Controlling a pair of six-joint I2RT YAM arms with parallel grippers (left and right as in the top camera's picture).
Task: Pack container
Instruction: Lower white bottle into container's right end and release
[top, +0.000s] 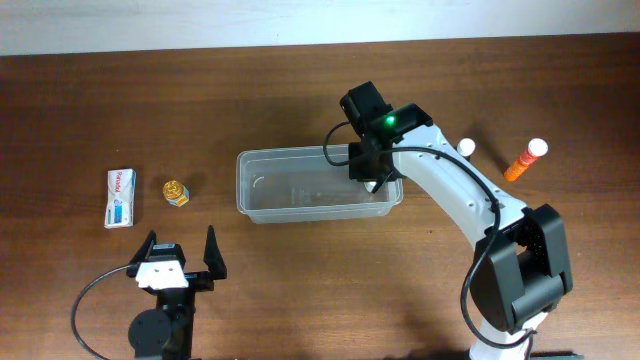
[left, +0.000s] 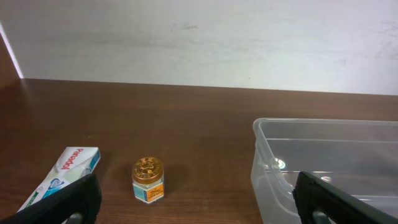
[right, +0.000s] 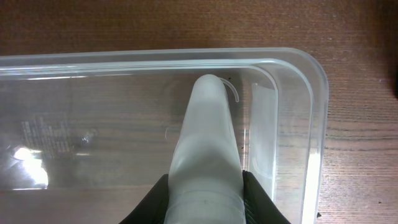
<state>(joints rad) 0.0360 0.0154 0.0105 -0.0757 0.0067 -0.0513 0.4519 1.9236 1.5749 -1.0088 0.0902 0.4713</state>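
The overhead view looks straight down from high above, taking in the whole table (top: 300, 300) and both arms. The left wrist view sits low over the tabletop, looking level toward the far wall (left: 199, 37), the left gripper (left: 199, 202) framing its lower corners. The right wrist view peers steeply down, very close, past the right gripper (right: 206, 196) and its white bottle (right: 208, 137). All three share the container (top: 243, 185)

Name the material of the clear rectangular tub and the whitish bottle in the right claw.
Clear rectangular tub: translucent plastic, glossy; its walls are see-through and catch bright highlights. Whitish bottle in the right claw: probably frosted plastic, matte, judging by its soft, even sheen.
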